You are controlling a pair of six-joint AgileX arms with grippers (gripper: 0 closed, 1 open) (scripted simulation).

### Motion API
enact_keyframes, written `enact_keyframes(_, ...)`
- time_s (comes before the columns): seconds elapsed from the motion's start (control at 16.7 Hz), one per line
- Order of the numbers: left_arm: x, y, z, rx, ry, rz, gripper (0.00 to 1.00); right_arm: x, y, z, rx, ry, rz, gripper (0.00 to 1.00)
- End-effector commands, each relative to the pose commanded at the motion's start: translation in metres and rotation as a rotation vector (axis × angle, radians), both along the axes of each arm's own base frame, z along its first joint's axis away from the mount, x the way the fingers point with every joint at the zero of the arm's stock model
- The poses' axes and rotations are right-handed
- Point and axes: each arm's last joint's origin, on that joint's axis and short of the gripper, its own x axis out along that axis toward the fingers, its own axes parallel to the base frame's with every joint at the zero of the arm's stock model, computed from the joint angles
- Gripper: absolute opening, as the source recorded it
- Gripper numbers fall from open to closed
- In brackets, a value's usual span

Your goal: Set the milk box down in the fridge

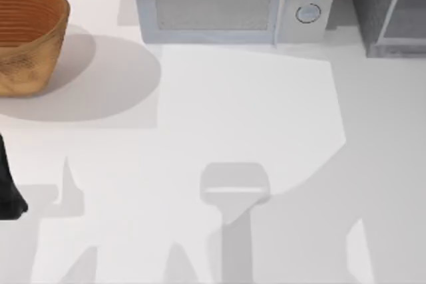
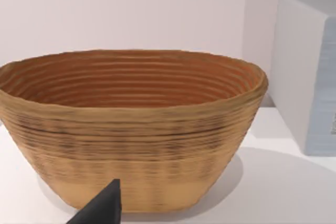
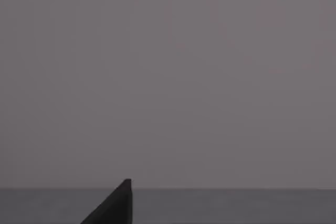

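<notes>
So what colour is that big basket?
The basket is tan-brown with ribbed horizontal bands, more orange inside; best seen in the left wrist view.

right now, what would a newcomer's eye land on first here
The big woven basket at the table's far left corner stands out first, warm brown on white. Next comes the light-grey microwave with two round knobs along the back edge, and the dark-grey fridge in the far right corner.

Fridge (image 1: 389, 11) cut off at top-right edge; basket (image 1: 26, 34) cropped at left edge

Simulated kitchen counter, microwave (image 1: 229, 3), fridge (image 1: 389, 11), wicker basket (image 1: 26, 38)
</notes>
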Motion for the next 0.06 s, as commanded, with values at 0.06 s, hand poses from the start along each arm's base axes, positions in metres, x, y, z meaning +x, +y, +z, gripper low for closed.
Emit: enact_keyframes(0.06, 0.0, 0.0, 0.0, 0.0, 0.0, 0.0, 1.0, 0.0, 0.0, 0.0, 0.0, 0.0, 0.0, 1.0)
